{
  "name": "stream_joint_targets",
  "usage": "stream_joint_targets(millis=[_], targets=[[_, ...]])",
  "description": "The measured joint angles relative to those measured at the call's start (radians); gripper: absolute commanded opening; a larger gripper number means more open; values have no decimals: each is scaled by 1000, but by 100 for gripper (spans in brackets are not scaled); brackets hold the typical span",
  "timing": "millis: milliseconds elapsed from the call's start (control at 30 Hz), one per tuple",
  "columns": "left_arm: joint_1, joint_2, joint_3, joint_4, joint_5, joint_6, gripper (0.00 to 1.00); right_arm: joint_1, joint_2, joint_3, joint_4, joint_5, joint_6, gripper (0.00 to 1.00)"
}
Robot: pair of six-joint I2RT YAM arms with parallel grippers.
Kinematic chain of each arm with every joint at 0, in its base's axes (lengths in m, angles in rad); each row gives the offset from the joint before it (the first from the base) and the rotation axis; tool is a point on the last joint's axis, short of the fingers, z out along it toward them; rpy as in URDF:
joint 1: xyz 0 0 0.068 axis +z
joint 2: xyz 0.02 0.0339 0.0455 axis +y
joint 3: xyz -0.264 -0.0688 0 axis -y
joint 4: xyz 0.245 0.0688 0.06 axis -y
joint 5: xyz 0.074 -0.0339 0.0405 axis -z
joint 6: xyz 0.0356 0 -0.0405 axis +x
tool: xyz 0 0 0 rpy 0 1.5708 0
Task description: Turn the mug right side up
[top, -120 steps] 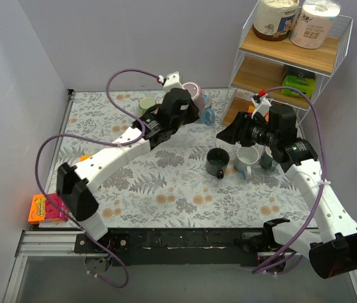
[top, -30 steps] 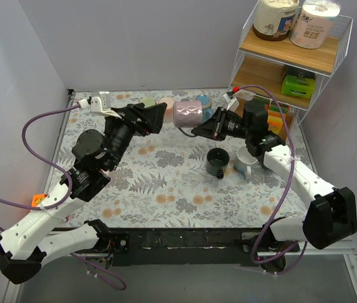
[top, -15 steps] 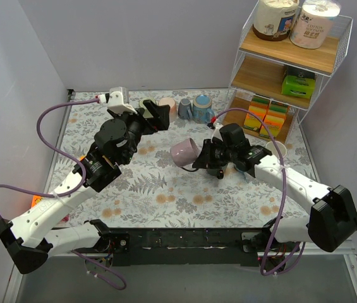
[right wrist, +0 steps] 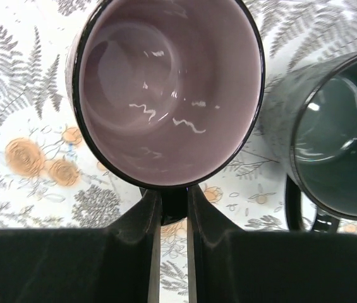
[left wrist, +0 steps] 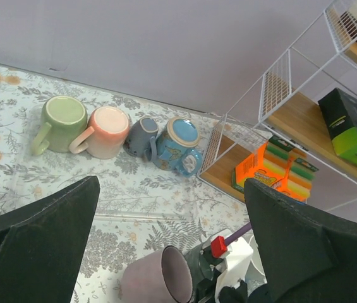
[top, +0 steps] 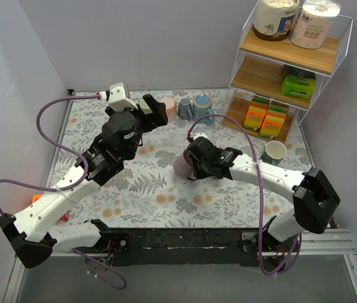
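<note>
The mug (right wrist: pixel 165 88) is mauve with a dark rim; its mouth faces the right wrist camera, showing its glossy inside. My right gripper (right wrist: pixel 173 205) is shut on the mug's dark handle, just below the rim. From above, the mug (top: pixel 182 165) hangs low over the floral mat at centre, mostly covered by my right gripper (top: pixel 194 163). In the left wrist view the mug (left wrist: pixel 156 278) is tilted, its mouth pointing right and up. My left gripper (left wrist: pixel 172 246) is open, raised over the back of the table with nothing between its fingers (left wrist: pixel 36 246).
A dark green mug (right wrist: pixel 336 148) stands upright just right of the held mug. Green (left wrist: pixel 61 120), pink (left wrist: pixel 105 129), grey (left wrist: pixel 141 136) and blue (left wrist: pixel 179 144) mugs line the back edge. A wire shelf (top: pixel 279 69) holds orange boxes (top: pixel 266 117); a white mug sits before it.
My right arm has carried the mauve mug down from the back of the table to the centre and turned it as it went. The left arm has swung left and up.
</note>
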Motion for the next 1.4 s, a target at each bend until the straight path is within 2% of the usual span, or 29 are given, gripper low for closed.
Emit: stream_joint_targets(millis=[167,400,1000,1100,1133,1233,1400], targets=[[0,13,3,-40,-16,-27,98,60,16,37,-50,171,0,1],[0,34,3,-55,-22,-38,98,130,106,99,-134,326,-3,1],[14,51,3,-74,-20,-59,98,198,219,151,-217,494,-52,1],[19,51,3,-74,-18,-59,98,204,219,151,-217,494,-65,16],[20,51,3,-74,-17,-59,98,205,220,151,-217,495,-70,30],[23,51,3,-74,-11,-60,98,209,227,153,-216,504,-80,47],[27,51,3,-74,-6,-68,98,210,235,193,-219,520,-85,57]])
